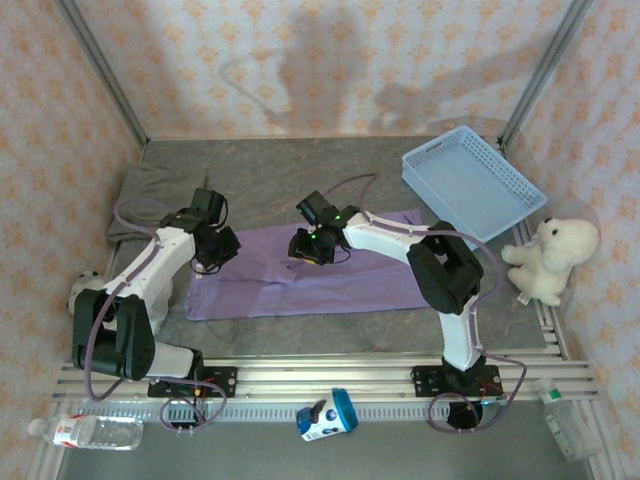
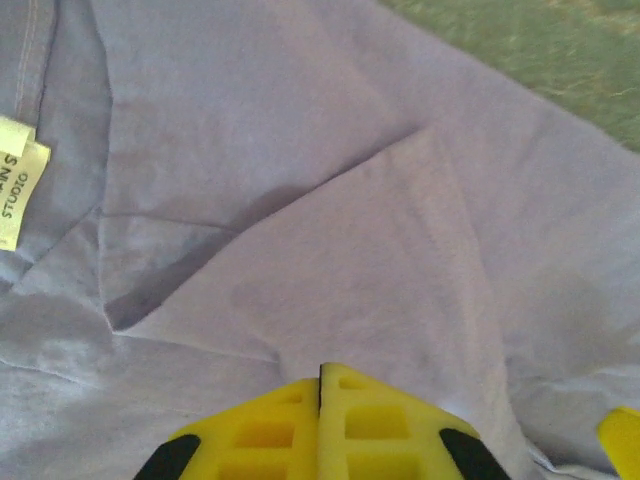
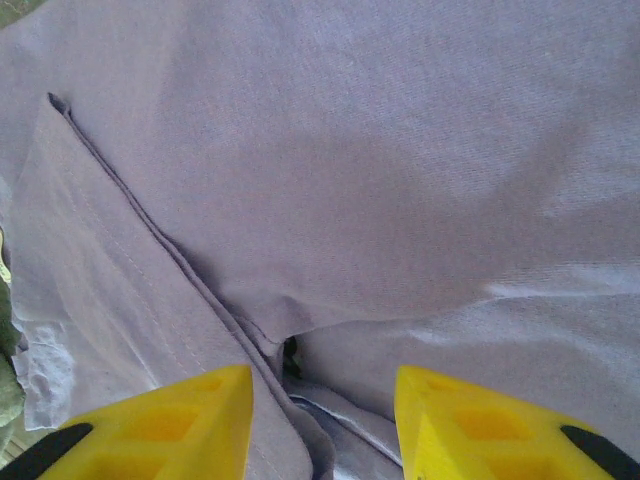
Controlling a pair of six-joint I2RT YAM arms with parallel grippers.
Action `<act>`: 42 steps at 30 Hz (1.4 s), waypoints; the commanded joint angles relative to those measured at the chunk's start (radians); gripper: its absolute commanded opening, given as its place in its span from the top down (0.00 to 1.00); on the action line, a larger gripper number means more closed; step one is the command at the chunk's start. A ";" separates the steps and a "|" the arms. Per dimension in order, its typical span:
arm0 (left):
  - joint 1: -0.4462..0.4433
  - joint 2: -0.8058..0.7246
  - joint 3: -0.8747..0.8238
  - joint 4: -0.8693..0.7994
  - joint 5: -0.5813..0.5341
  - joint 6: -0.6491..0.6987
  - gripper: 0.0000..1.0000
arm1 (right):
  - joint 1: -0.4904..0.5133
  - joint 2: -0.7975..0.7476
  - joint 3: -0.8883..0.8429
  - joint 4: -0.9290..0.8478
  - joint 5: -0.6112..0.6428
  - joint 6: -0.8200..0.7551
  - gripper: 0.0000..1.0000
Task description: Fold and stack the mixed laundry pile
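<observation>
The lavender T-shirt lies spread across the middle of the table, folded into a long band. The grey-olive garment lies folded at the back left. My left gripper hangs over the shirt's left end. In the left wrist view its yellow fingertips are shut together above a triangular flap of the T-shirt. My right gripper is over the shirt's middle. In the right wrist view it stands open, its fingers either side of a hemmed fold of the T-shirt.
A light blue lattice basket sits at the back right. A white plush toy is at the right edge and another plush by the left arm. Bottles and a small blue-white thing lie in front of the rail.
</observation>
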 commanded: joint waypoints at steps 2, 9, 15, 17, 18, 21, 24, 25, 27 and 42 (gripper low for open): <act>0.002 0.077 0.042 0.009 -0.077 0.014 0.67 | 0.002 -0.041 0.005 -0.032 0.023 -0.023 0.58; 0.031 0.265 0.135 0.056 -0.119 0.082 0.59 | 0.002 -0.043 -0.001 -0.056 0.023 -0.030 0.58; 0.033 0.279 0.102 0.108 -0.101 0.115 0.59 | 0.002 -0.056 -0.010 -0.070 0.037 -0.034 0.58; 0.032 0.276 0.084 0.124 -0.093 0.121 0.59 | 0.002 -0.054 -0.007 -0.073 0.037 -0.035 0.58; 0.033 0.274 0.072 0.135 -0.076 0.121 0.59 | 0.002 -0.053 -0.005 -0.074 0.037 -0.035 0.58; 0.033 0.253 0.039 0.169 -0.005 0.112 0.59 | 0.002 -0.041 0.019 -0.104 0.068 -0.049 0.58; 0.033 0.205 -0.007 0.197 0.061 0.087 0.59 | -0.009 0.003 0.082 -0.193 0.171 -0.048 0.57; 0.033 0.188 -0.025 0.206 0.078 0.078 0.58 | -0.020 0.021 0.097 -0.191 0.174 -0.044 0.57; 0.033 0.156 -0.055 0.214 0.094 0.069 0.60 | -0.037 0.056 0.138 -0.189 0.177 -0.036 0.57; 0.033 -0.062 -0.152 0.066 0.133 0.210 1.00 | -0.104 0.271 0.334 -0.312 0.258 0.029 0.59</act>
